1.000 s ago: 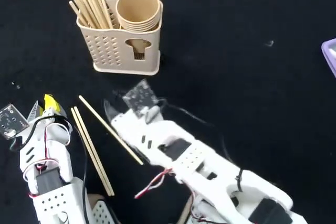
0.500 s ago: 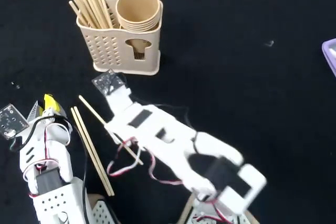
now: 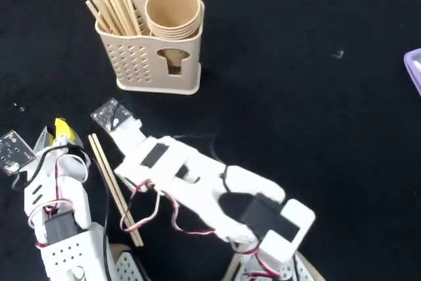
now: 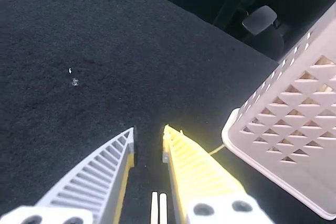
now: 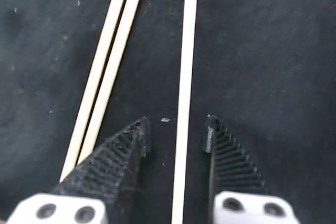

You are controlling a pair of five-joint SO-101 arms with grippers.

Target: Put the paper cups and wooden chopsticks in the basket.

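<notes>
Black tabletop (image 3: 316, 129) beneath beige basket (image 3: 141, 65)

The left gripper (image 4: 148, 129) has one grey ribbed finger and one yellow ribbed finger, their tips slightly apart. The ends of two pale wooden chopsticks (image 4: 159, 207) lie side by side between the fingers. A cream perforated plastic basket (image 4: 294, 124) stands near the yellow finger on the black textured table surface (image 4: 105, 40).

L tool (image 4: 148, 139) mostly shut; R tool (image 5: 176, 124) open, low.
</notes>
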